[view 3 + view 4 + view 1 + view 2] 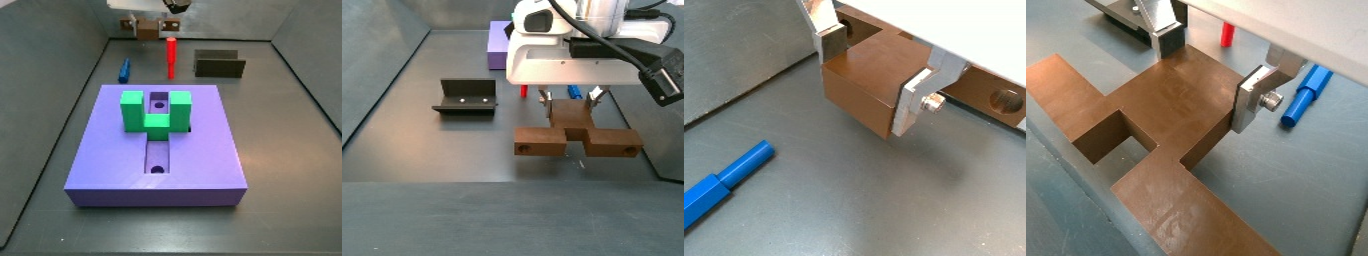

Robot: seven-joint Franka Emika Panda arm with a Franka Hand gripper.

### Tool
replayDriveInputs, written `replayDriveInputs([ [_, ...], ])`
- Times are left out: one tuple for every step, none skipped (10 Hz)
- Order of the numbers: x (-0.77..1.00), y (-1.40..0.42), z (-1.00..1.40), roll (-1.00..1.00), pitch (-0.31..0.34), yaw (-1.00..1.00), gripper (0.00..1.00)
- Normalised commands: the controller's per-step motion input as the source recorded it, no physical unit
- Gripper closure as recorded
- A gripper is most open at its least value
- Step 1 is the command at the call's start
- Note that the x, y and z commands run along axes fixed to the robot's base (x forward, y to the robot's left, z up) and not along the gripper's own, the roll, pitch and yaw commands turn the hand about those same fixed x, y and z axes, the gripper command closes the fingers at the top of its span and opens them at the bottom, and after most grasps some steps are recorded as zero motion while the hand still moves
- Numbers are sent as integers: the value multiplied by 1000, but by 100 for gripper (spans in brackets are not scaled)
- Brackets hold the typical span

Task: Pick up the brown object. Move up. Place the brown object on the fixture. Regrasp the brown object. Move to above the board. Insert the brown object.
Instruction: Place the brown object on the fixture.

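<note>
In the middle of the grey floor, the lilac board is seen lying flat in a side view, with a long slot along its centre and a green U-shaped block set across the far part of that slot. Beyond the board's far edge, well apart from it, the gripper is hung from the white wrist. Its silver fingers are closed, pressed against opposite faces of the raised middle stem of the brown object. The brown object is shown in both wrist views as a broad piece with a square notch beside the stem, held level. In a wrist view it appears to be clear of the floor, though this cannot be told for certain. The dark L-shaped fixture is stood on the floor to one side, apart from the brown object and empty. A red peg is stood upright between them, and a blue peg is laid nearby.
</note>
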Motion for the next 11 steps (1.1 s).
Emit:
replayDriveInputs([
  [577, 171, 277, -1000, -11, -97, 100],
  [669, 0, 171, -1000, -94, -326, 100],
  [703, 0, 63, -1000, -71, -326, 100],
  [774, 0, 0, -986, -14, -297, 100],
  [809, 0, 0, -960, 0, -277, 100],
  [763, 0, 0, -971, -37, -306, 100],
  [800, 0, 0, -1000, -43, -280, 100],
  [857, 0, 0, -963, -9, -223, 100],
  [909, 0, 0, -903, 0, -220, 100],
  [906, 0, 0, -900, 0, -226, 100],
  [903, 0, 0, -897, 0, -229, 100],
])
